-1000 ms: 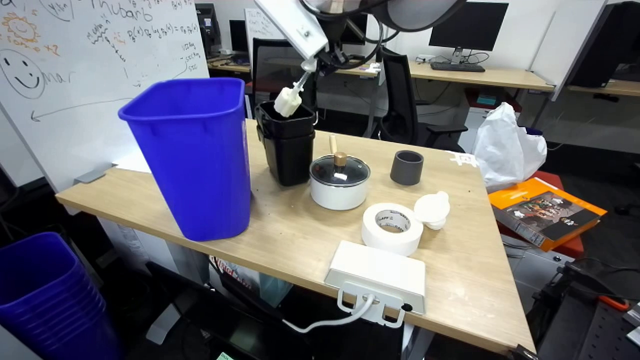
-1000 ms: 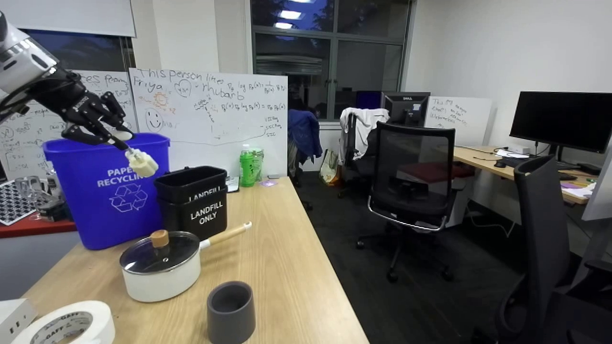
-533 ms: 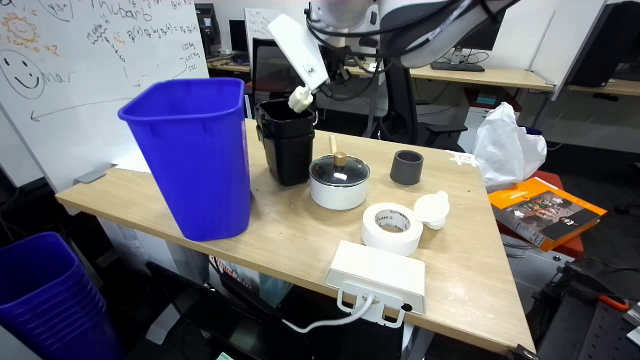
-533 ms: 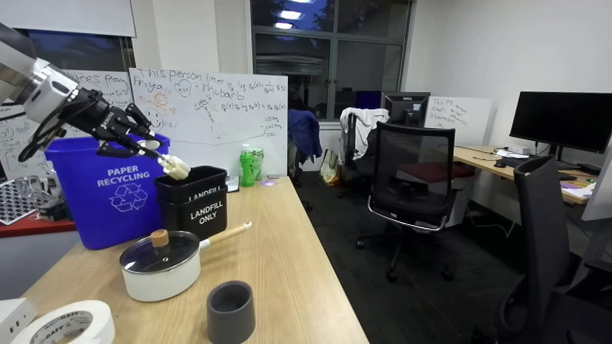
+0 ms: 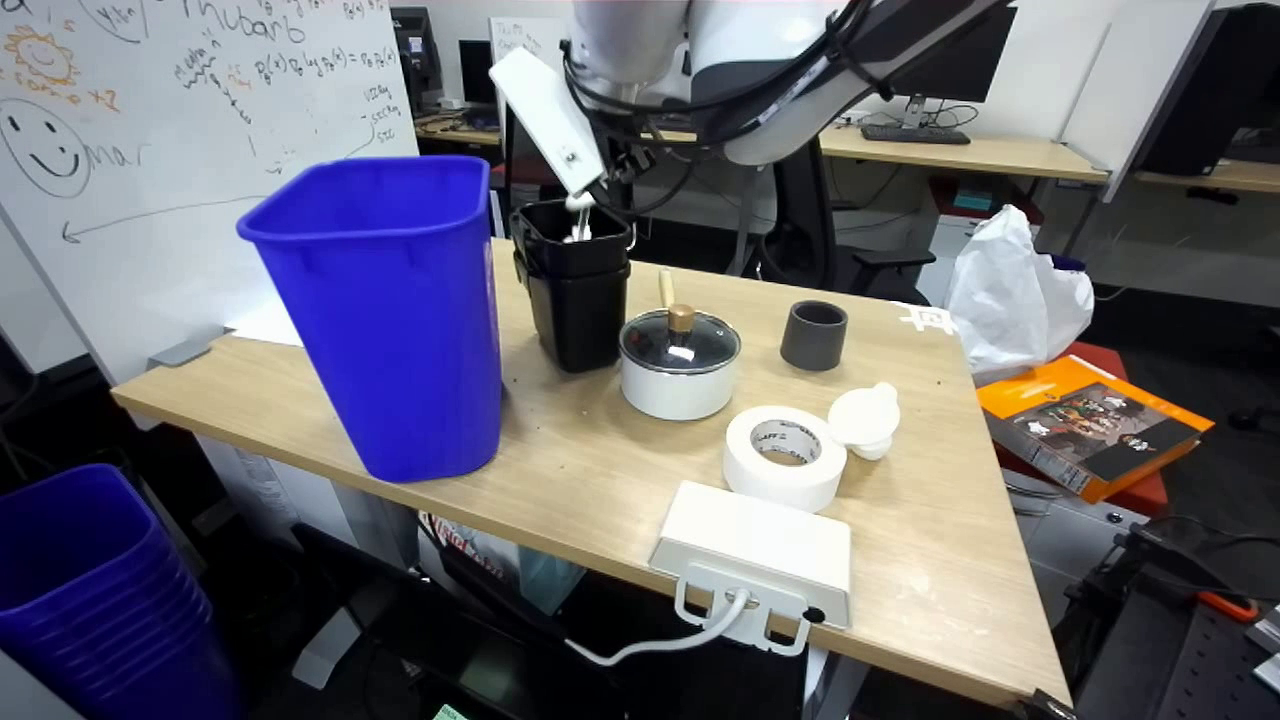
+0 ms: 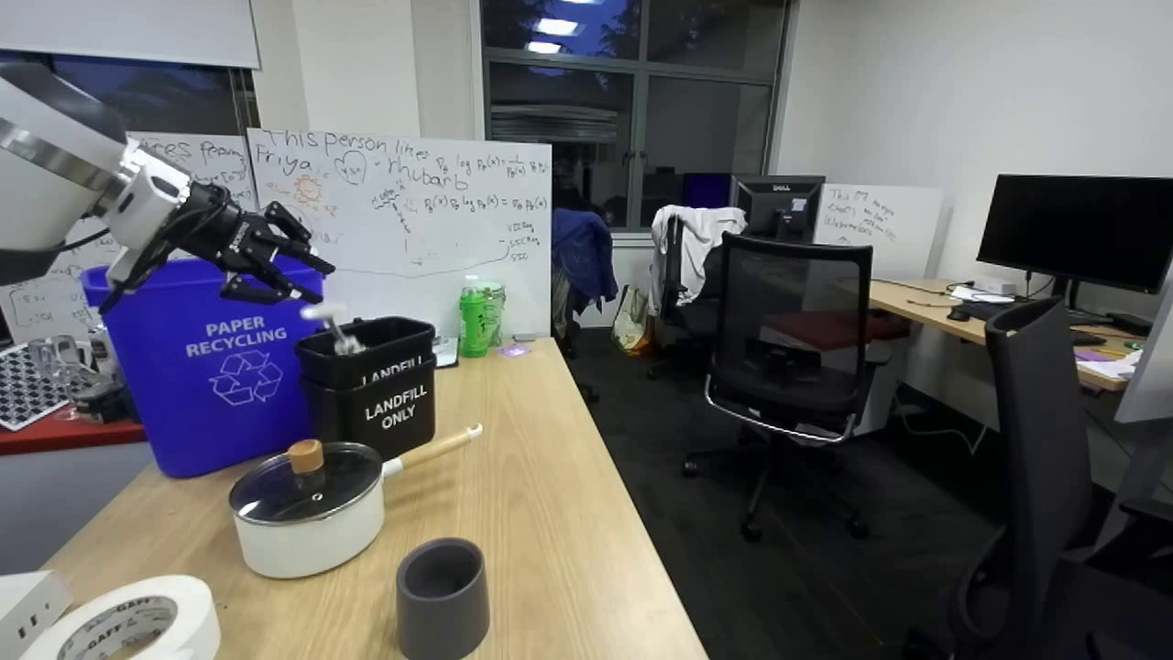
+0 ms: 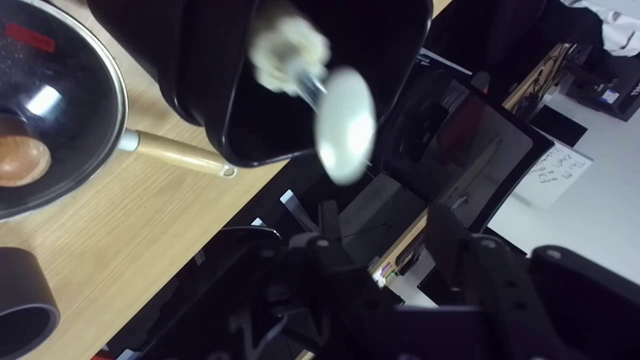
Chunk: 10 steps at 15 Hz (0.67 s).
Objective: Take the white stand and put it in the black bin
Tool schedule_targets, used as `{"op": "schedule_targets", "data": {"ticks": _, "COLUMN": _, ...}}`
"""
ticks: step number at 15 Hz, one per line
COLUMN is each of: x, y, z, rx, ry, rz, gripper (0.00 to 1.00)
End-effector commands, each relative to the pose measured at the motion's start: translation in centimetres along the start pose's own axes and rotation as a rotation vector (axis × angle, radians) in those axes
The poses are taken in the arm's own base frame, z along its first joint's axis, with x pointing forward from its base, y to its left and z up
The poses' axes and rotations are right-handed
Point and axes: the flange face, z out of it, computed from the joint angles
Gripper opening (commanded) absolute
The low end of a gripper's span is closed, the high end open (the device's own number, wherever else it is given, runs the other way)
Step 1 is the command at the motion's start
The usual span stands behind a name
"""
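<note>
White stand [image 7: 310, 86] just below pincer [image 7: 385, 212]

In an exterior view, a tall blue plastic bin [image 5: 390, 340] stands by the near edge of the pale wooden surface [image 5: 930, 560], left of a squarish black plastic bin [image 5: 575, 258], partly within whose mouth the knobbed off-white plastic stand [image 7: 309, 84] tilts. Right of the bins come a round white pot [image 5: 678, 392], a grey cylindrical cup [image 5: 812, 345] nearer the far-right corner, and a white tape roll [image 5: 755, 472] behind a flat white box [image 5: 755, 535] at the near edge.
</note>
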Motion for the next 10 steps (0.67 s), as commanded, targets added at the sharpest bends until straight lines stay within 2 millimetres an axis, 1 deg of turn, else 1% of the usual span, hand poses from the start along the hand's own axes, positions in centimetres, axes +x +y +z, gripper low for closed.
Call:
{"op": "schedule_targets", "data": {"ticks": 1, "x": -1.8, "y": 0.6, "z": 0.6, "rx": 0.018, "ry": -0.016, "rz": -0.027, "gripper": 0.79}}
{"op": "schedule_targets", "data": {"ticks": 2, "x": -2.3, "y": 0.9, "z": 0.8, "rx": 0.015, "ry": -0.019, "rz": -0.032, "gripper": 0.88}}
{"op": "schedule_targets", "data": {"ticks": 4, "x": -2.6, "y": 0.7, "z": 0.5, "rx": 0.026, "ry": -0.024, "rz": -0.035, "gripper": 0.99}}
{"op": "schedule_targets", "data": {"ticks": 6, "x": -2.5, "y": 0.1, "z": 0.0, "rx": 0.045, "ry": -0.025, "rz": -0.033, "gripper": 1.00}}
{"op": "schedule_targets", "data": {"ticks": 10, "x": -1.2, "y": -1.8, "z": -0.8, "rx": 0.087, "ry": 0.018, "rz": -0.032, "gripper": 1.00}}
